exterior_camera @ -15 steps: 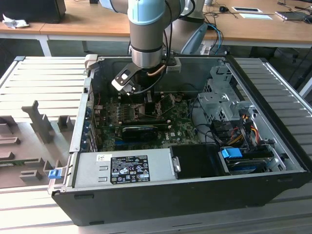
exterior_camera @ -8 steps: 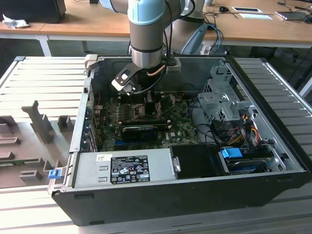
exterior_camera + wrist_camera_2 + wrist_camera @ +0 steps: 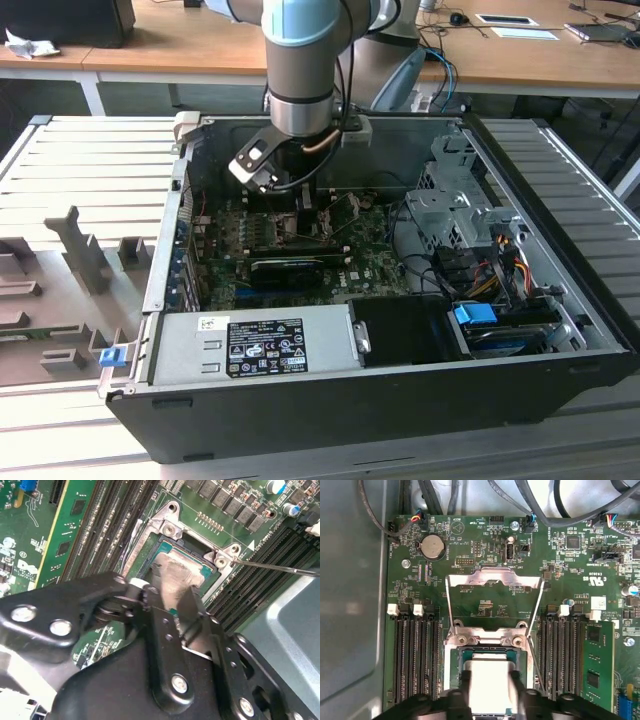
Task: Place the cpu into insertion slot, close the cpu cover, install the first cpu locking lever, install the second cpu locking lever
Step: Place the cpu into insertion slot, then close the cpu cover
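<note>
Grey arm [image 3: 300, 85] with pale-blue joint ring, black fingers [image 3: 192, 607], silver screws.

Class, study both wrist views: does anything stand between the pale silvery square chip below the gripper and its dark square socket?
Nothing visible does. The pale silvery square cpu already lies in the dark, silver-rimmed insertion slot, and the thin silver framed cpu cover is swung open, clear of it.

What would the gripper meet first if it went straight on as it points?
The cpu, lying in the slot directly beneath the gripper; the cover stands open, out of the line.
</note>
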Controlling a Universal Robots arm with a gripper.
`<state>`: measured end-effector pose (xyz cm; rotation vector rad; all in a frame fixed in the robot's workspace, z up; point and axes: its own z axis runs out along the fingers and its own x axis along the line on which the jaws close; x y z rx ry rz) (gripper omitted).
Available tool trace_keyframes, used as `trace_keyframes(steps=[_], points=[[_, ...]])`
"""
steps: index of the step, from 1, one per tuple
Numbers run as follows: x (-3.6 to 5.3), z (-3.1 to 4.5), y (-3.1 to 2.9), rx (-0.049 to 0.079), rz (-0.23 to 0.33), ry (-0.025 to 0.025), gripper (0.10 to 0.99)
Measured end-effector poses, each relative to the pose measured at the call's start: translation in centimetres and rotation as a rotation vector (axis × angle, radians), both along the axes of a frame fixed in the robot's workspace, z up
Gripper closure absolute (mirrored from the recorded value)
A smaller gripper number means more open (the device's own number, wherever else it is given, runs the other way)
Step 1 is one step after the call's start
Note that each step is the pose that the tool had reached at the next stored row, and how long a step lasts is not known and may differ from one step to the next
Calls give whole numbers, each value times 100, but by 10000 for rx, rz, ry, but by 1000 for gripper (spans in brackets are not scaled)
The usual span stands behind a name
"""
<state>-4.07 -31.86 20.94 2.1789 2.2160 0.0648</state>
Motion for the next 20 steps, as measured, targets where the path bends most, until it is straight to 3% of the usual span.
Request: trace_keyframes(steps=[1, 2, 5, 7, 16, 19, 20], points=[[0, 8, 0, -9, 0, 1, 753], [0, 14, 0, -15, 1, 0, 753], [0, 34, 0, -20, 0, 0, 933], [0, 39, 1, -17, 1, -2, 980], [0, 80, 0, -19, 0, -1, 980], [29, 82, 0, -20, -1, 44, 980], [44, 83, 0, -20, 0, 83, 980]])
